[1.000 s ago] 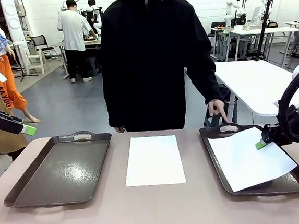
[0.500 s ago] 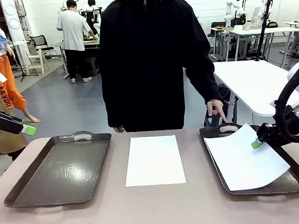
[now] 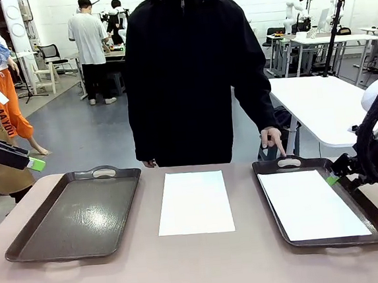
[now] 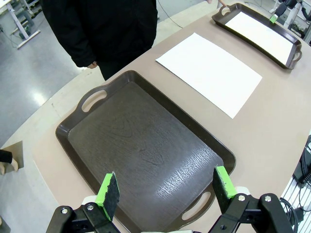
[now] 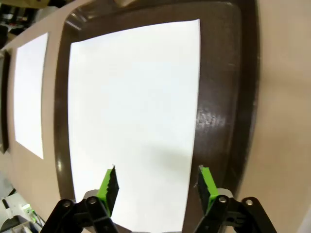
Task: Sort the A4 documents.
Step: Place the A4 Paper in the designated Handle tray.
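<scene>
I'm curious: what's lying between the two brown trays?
One white A4 sheet, flat on the table, between the left tray and right tray; the front view shows it.

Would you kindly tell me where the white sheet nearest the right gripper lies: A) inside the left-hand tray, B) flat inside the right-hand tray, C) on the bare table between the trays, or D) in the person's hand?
B: the sheet lies flat within the walls of the right-hand tray, and the right gripper stands open, holding nothing.
</scene>
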Motion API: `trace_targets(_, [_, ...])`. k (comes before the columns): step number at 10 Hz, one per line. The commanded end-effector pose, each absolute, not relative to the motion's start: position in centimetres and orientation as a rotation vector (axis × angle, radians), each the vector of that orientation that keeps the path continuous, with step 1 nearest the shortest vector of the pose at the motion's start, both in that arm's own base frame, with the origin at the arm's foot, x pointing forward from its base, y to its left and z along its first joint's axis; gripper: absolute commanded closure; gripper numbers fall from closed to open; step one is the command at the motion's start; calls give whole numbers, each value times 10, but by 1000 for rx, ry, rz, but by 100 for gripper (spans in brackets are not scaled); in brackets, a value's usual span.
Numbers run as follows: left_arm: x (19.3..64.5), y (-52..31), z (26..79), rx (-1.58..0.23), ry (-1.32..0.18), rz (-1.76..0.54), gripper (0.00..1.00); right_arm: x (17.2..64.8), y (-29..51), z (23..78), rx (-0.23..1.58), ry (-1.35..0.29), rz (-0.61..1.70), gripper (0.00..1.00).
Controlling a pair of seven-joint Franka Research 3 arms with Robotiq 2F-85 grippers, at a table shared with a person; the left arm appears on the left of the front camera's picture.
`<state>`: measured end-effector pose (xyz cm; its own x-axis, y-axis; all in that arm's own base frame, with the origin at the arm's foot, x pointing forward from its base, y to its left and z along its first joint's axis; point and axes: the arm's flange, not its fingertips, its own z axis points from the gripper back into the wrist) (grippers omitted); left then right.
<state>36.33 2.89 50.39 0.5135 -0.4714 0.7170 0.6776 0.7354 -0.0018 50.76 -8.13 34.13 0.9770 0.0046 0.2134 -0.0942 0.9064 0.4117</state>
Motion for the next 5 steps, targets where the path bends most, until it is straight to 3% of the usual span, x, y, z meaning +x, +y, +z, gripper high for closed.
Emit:
trace_targets(1, [365, 32, 501, -307, -764, -722, 0, 496, -81, 348, 364, -208, 9, 1])
trace_targets(5, [365, 32, 501, -307, -764, -722, 0, 500, -85, 350, 390, -225, 24, 0])
